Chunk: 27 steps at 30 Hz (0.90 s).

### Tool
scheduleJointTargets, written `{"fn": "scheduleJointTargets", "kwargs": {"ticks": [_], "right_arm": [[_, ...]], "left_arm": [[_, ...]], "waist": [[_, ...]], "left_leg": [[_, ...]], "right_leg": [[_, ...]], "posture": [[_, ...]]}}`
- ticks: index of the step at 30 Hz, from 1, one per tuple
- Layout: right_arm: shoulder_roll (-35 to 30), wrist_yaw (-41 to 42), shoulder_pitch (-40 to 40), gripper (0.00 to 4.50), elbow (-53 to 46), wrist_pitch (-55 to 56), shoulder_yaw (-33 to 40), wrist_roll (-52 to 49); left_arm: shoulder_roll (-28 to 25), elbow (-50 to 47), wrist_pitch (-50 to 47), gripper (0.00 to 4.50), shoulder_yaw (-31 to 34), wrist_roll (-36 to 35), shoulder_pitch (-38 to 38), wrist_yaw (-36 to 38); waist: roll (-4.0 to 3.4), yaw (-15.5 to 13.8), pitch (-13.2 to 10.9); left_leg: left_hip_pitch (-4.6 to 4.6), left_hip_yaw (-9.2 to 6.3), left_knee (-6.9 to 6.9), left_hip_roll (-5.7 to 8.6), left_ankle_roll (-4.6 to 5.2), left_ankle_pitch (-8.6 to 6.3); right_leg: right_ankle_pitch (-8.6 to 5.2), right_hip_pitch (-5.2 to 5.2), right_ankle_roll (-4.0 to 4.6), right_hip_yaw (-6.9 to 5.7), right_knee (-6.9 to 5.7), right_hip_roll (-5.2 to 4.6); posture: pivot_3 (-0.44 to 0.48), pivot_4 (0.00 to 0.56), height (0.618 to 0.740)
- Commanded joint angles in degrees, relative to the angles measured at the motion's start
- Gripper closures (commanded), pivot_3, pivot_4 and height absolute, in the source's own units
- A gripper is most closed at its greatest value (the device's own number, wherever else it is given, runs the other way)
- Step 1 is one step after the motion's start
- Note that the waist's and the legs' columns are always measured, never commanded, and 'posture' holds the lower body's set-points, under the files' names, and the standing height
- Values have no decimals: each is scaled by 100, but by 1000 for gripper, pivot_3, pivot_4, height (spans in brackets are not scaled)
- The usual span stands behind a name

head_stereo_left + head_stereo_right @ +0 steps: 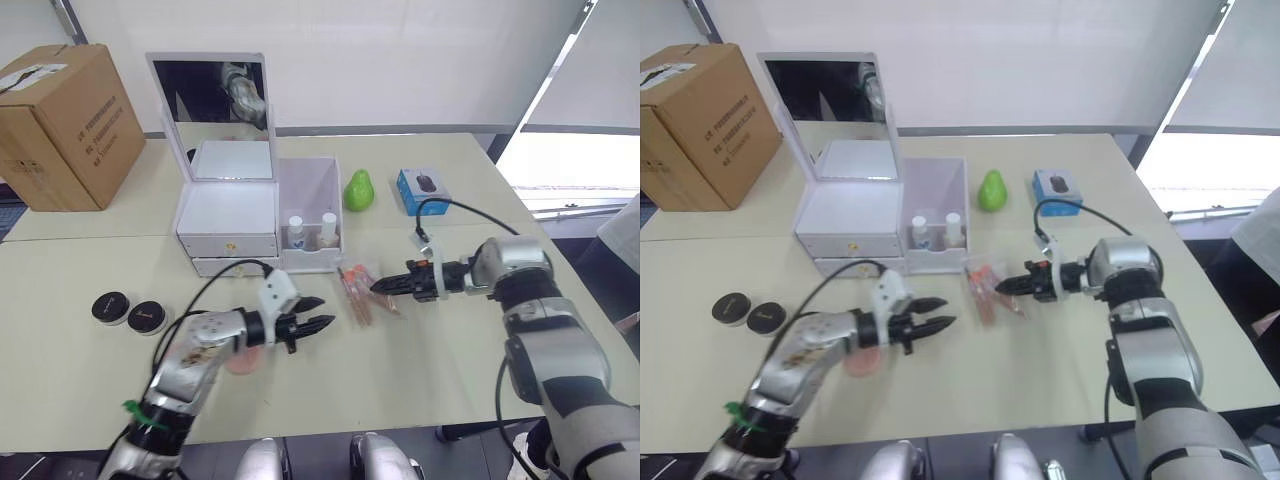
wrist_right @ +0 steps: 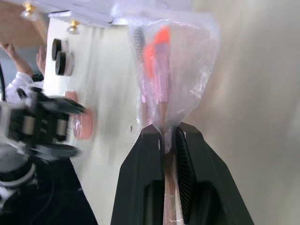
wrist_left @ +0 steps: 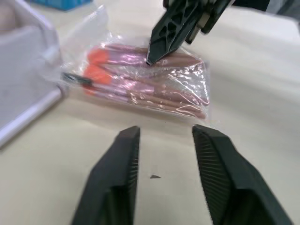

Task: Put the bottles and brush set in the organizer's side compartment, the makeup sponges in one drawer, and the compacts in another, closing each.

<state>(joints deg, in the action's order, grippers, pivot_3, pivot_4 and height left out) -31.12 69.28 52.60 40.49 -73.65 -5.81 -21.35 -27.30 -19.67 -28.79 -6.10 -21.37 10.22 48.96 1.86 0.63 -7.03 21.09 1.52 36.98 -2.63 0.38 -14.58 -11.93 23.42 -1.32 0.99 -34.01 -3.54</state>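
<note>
Now: our right gripper (image 1: 382, 285) pinched on the brush set (image 1: 358, 293), bag lying on the table (image 1: 450, 370) just in front of the organizer (image 1: 262, 220).

We read the set's long axis as running from the organizer's side compartment (image 1: 312, 215) back toward us; the right fingers clamp it around the middle. Our left gripper (image 1: 312, 323) sits just beside it with jaws apart, empty. Two bottles (image 1: 311, 228) already stand in the compartment. Whether we hold brush handles or only plastic wrap is hard to make out. Compacts (image 1: 127, 311) lie side by side, far left.

The organizer (image 1: 230, 215) is white. Pink-and-orange brush set (image 1: 360, 292) sits in clear wrap. Centre-top, the pear (image 1: 358, 190) is green; the compacts (image 1: 128, 312) are black.
</note>
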Motion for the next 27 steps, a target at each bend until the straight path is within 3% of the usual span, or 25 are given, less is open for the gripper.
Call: {"fn": "scheduleJointTargets", "kwargs": {"ticks": [1,4,5,9,12,16,22,27], "right_arm": [[-318,96,-382,4416,-1454,-451,352,-632],[-316,-155,-674,4416,-2696,-753,1110,-1263],[-157,-353,-634,4416,-2947,-765,1469,-1446],[808,-1566,-170,4416,-3460,-367,2570,-1788],[1541,-2488,215,4416,-3314,815,2725,-1491],[1993,-2878,603,4416,-2365,2800,2246,-738],[2269,-2859,1635,4416,431,5465,2035,-43],[2328,-2749,2192,4416,2164,6757,1925,348]], "left_arm": [[-293,-976,-505,1042,599,-820,-318,39],[-394,-1692,-1015,129,1232,-1478,-625,-415],[-350,-1871,-1105,30,1317,-1525,-685,-665],[147,-2193,-1146,30,1332,-1340,-706,-1730],[562,-2267,-973,30,1090,-1019,-636,-2344],[907,-2138,-583,30,874,-389,-502,-2967],[1080,-1907,-194,30,711,238,-269,-3425],[1040,-1822,74,30,729,581,-189,-3540]], "waist": [[-1,8,-2],[-9,9,-13],[-10,10,-15],[-9,26,-15],[-8,10,-15],[-7,-1,-15],[-8,20,-18],[-7,32,-18]], "left_leg": [[0,0,0,0,0,0],[1,-1,-1,-5,0,0],[1,-2,0,-5,0,0],[-5,-4,-1,-5,-1,-1],[-23,-12,-5,-5,-1,-1],[-8,-13,-5,1,-1,0],[-6,-10,-5,7,0,1],[-11,-10,-5,5,0,1]], "right_leg": [[-11,0,-18,1,1,0],[-15,4,-21,2,-1,3],[-16,4,-23,2,0,3],[-15,-12,-22,9,-1,12],[-15,-17,-22,7,-1,20],[-11,-16,-15,10,2,17],[13,-15,25,18,2,16],[12,-20,28,21,4,18]], "posture": [[0,150,740],[0,150,740],[0,150,740],[0,150,740],[0,150,740],[0,150,740],[0,150,740],[0,150,740]]}}
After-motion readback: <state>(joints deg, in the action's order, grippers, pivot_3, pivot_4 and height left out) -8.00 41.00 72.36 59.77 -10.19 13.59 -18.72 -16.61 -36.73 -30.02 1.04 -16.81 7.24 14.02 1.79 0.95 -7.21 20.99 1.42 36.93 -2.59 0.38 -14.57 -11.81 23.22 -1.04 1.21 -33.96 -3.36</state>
